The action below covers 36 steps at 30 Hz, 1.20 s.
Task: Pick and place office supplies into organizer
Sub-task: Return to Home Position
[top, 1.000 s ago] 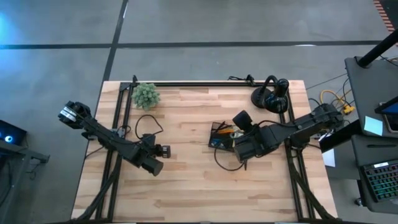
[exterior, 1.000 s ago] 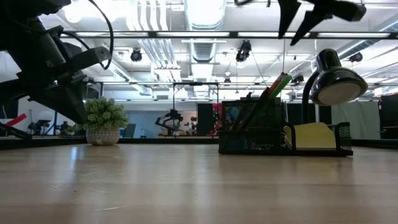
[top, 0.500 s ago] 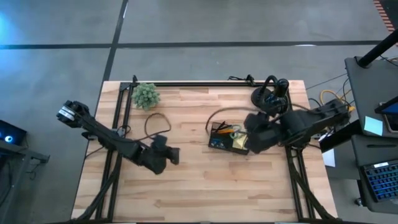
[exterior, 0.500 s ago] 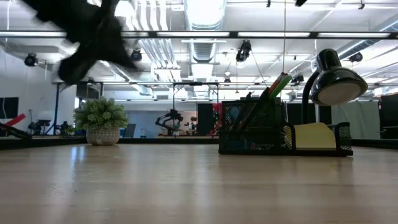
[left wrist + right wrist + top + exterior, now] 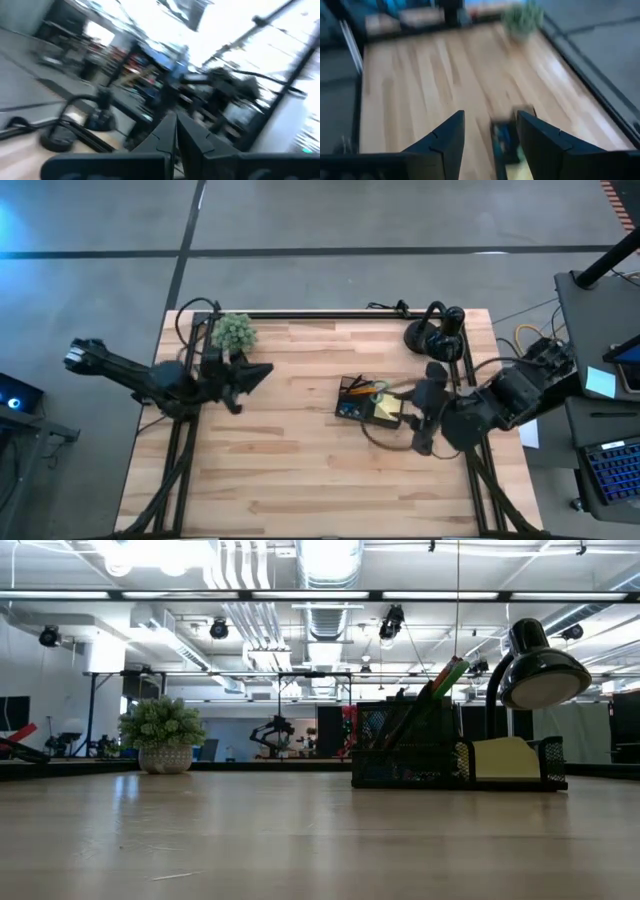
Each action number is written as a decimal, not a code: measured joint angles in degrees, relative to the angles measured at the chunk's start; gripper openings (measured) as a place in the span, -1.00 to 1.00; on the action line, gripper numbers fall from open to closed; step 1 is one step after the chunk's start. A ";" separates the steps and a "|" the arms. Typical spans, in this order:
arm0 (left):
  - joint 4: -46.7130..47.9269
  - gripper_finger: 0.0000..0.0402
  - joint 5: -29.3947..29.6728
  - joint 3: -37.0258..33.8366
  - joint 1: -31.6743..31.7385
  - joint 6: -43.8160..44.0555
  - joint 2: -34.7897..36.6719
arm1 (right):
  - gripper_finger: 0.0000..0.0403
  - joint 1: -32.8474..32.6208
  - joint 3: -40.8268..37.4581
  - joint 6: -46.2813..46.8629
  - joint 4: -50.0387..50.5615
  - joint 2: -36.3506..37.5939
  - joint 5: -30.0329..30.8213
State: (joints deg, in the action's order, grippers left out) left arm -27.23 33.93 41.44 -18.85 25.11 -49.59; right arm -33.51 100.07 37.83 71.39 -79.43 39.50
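High view gives us the wooden desk (image 5: 300,470) with the organizer (image 5: 352,406) right of centre. It is a small black mesh box with compartments. In the low view the organizer (image 5: 410,755) stands at the right of the frame, in front of the black lamp (image 5: 540,670). Its tall section is at the left and a lower tray at the right. The tray holds the yellow sticky-note pad (image 5: 505,758), seen from above as a yellow square (image 5: 388,408). The scissors (image 5: 378,388) show green handles beside an orange pencil (image 5: 357,392), and both stick out of the tall section.

Compared with half a second ago, both arms have drawn back. The left end effector (image 5: 258,370) was over the middle left of the desk and now sits at the upper left, just beside the plant (image 5: 234,332). The right end effector (image 5: 420,415) has shifted down and right, off the organizer. The dark arm blur has gone from the low view. The organizer and its contents have not moved.

The organizer lies just left of the right end effector and well to the right of the left one. We see the right end effector (image 5: 489,117) partly open, with the blurred organizer (image 5: 505,140) showing in the gap between its fingers (image 5: 445,145). The left end effector (image 5: 176,122) has its fingers pressed together, holding nothing.
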 joint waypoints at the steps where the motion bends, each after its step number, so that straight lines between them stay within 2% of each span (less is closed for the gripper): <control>1: 1.30 -1.00 -2.16 -0.50 0.02 0.25 1.72 | -0.15 -0.17 -2.97 -1.40 -5.11 1.58 1.10; 3: 3.68 -1.00 -4.94 -1.23 0.04 0.48 3.97 | -0.16 0.55 -10.61 -8.39 -21.08 6.17 -0.21; 4: 4.07 -1.00 -5.08 -1.32 0.05 0.49 4.59 | -0.16 1.83 -15.40 -12.97 -30.66 8.21 -4.73; 5: 4.27 -1.00 -5.16 -1.42 0.15 0.46 5.04 | -0.17 3.79 -20.04 -16.77 -40.10 10.11 -11.91; 7: 4.33 -1.00 -5.12 -1.52 0.40 -0.19 5.65 | -0.17 9.03 -29.16 -21.14 -56.46 13.43 -31.86; 8: 4.23 -1.00 -5.11 -1.52 0.65 -0.29 5.64 | -0.17 11.72 -32.72 -21.73 -59.19 15.23 -40.51; 9: 4.26 -1.00 -5.10 -1.52 0.93 -0.39 5.47 | -0.17 14.73 -35.63 -21.24 -58.86 17.75 -46.46; 10: 4.31 -1.00 -5.11 -1.52 1.24 -0.46 5.37 | -0.17 17.67 -37.66 -20.35 -56.98 20.93 -49.23; 14: 4.63 -1.00 -3.38 -1.60 1.94 -3.73 4.40 | -0.15 27.18 -42.85 -20.68 -48.85 34.06 -46.40; 16: 6.60 -1.00 -1.08 -1.63 2.03 -6.12 4.43 | -0.15 31.98 -43.67 -23.79 -45.00 38.14 -46.70; 20: 15.21 -1.00 -0.66 -2.24 2.84 -7.01 6.67 | -0.16 39.12 -46.55 -25.67 -41.87 44.97 -46.69; 24: 19.22 -1.00 -0.63 -6.88 2.86 -4.03 12.00 | -0.18 39.53 -54.47 -23.84 -42.09 50.54 -49.10; 30: 18.82 -1.00 -0.63 -15.33 2.84 -3.28 21.46 | -0.18 39.79 -63.00 -22.57 -41.27 60.17 -47.86; 32: 19.10 -1.00 -0.63 -18.80 2.84 -3.89 24.53 | -0.18 39.80 -64.87 -23.22 -40.83 64.23 -45.32; 36: 19.23 -1.00 -1.22 -25.49 2.84 -4.39 33.82 | -0.19 39.84 -66.52 -21.83 -33.57 72.43 -34.53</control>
State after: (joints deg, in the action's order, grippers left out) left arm -8.00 32.71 15.94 -16.01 20.72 -15.77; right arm 6.33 33.55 16.00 37.82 -7.00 4.97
